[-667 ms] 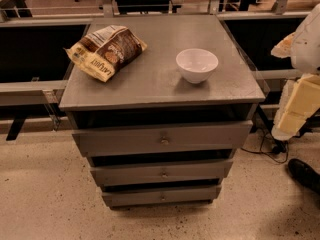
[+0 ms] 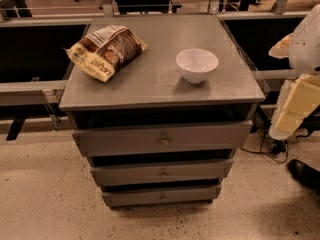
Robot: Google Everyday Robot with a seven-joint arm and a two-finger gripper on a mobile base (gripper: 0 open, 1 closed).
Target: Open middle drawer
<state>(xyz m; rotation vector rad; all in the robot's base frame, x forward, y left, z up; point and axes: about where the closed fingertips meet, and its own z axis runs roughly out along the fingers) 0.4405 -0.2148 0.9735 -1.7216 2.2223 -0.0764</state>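
A grey cabinet (image 2: 150,84) stands in the middle of the camera view with three drawers stacked in its front. The middle drawer (image 2: 200,171) has a long flat grey front and a small round metal knob (image 2: 164,174). A dark gap shows above its front. The taller top drawer (image 2: 210,136) is above it and the narrowest bottom drawer (image 2: 195,195) is below. My gripper (image 2: 297,106), cream coloured under a white arm part (image 2: 306,39), hangs at the right edge, beside the cabinet's right side and apart from all the drawers.
A snack bag (image 2: 106,50) and a white bowl (image 2: 197,64) sit on the cabinet top. Dark railed benches run behind on both sides. Cables (image 2: 272,151) and a dark shoe-like object (image 2: 305,174) lie on the speckled floor at right.
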